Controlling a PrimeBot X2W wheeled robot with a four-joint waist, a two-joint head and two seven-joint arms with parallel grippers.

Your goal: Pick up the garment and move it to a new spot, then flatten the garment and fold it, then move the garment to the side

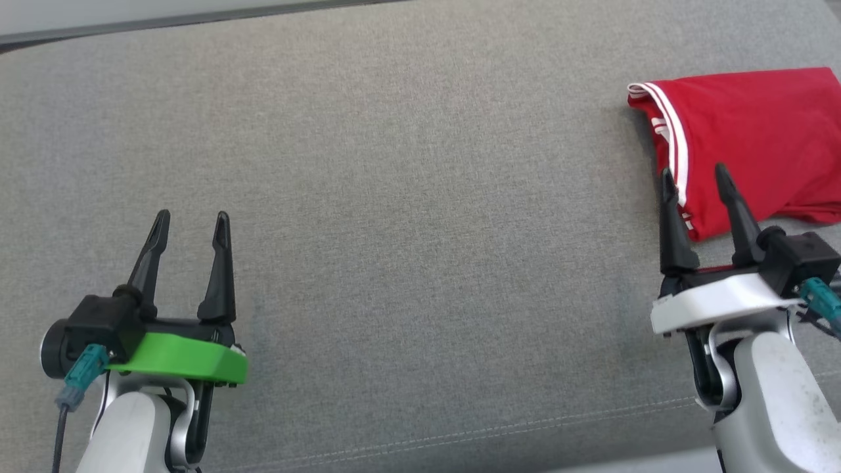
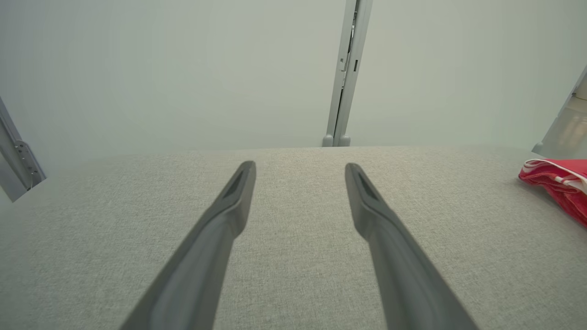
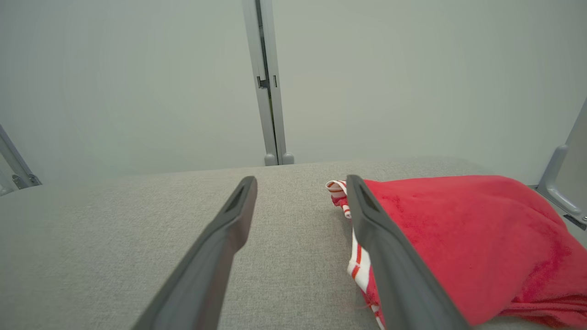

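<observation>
Far right, folded red garment (image 1: 755,131), wrist views add post (image 2: 346,68)

I count one red garment (image 1: 755,131), one grey cushion (image 1: 394,197), maybe a sofa seat, and two grippers: left gripper (image 1: 192,215), right gripper (image 1: 694,170).

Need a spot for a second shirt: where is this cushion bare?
The grey cushion is bare from the left gripper across to the striped edge of the red garment. Crowded at the right: the garment lies there, by the right gripper.
</observation>
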